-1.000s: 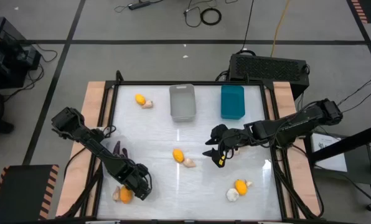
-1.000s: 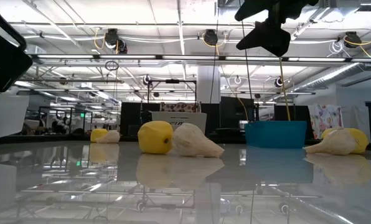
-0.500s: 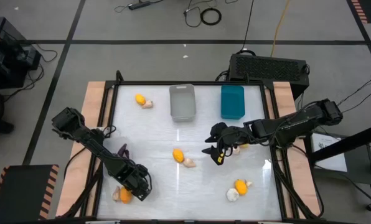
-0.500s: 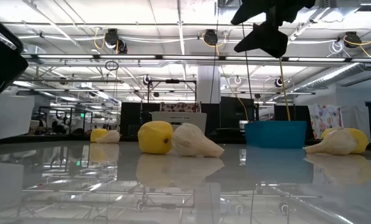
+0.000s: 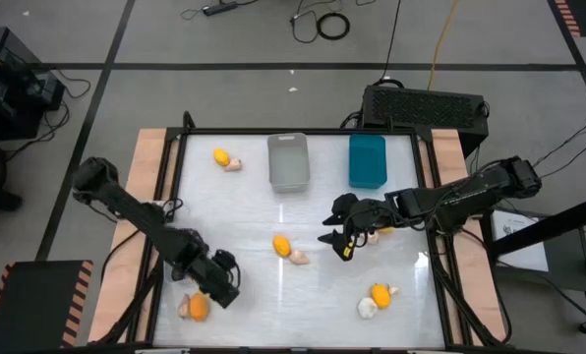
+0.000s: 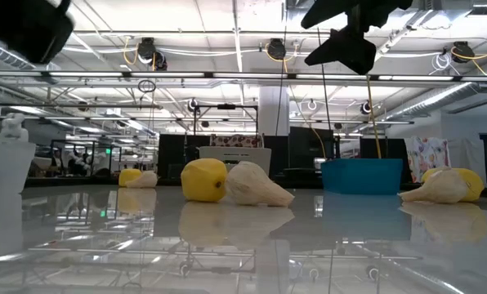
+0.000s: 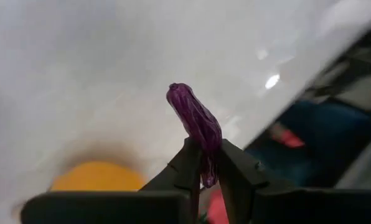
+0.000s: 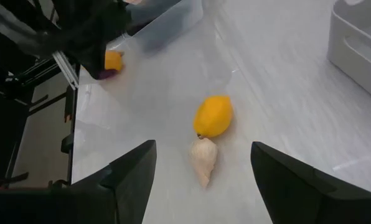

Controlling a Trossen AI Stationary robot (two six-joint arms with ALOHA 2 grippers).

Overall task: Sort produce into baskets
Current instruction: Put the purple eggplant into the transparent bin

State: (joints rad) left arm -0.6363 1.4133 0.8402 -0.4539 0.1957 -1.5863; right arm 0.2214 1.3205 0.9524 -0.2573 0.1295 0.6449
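Note:
My left gripper [image 5: 220,288] is shut on a dark purple eggplant [image 7: 195,115], above an orange fruit [image 5: 197,307] and a garlic bulb [image 5: 184,309] near the front left corner. My right gripper [image 8: 202,152] hangs open over mid-table, above a yellow fruit [image 8: 213,116] and a garlic bulb [image 8: 203,158] that lie on the table touching each other. The light grey basket [image 5: 288,162] and the teal basket [image 5: 367,160] stand at the far edge. A clear basket [image 8: 167,25] stands at the table's left side, partly hidden by my left arm. My left gripper pinches one end of the eggplant [image 7: 205,163] between its two fingers [image 7: 187,168]. The fingers slant down from the table's far left. The eggplant runs on along the fingers and sticks out past their tips, lifted clear of the table.
More produce lies about: a yellow fruit with a garlic bulb [image 5: 224,158] at the far left, an orange fruit [image 5: 380,293] and a garlic bulb [image 5: 368,308] at the near right. A black vented box [image 5: 426,103] stands behind the far right corner.
My left gripper has risen from the table beside the orange fruit at the front left, and the arm has lifted with it. My right gripper has kept still.

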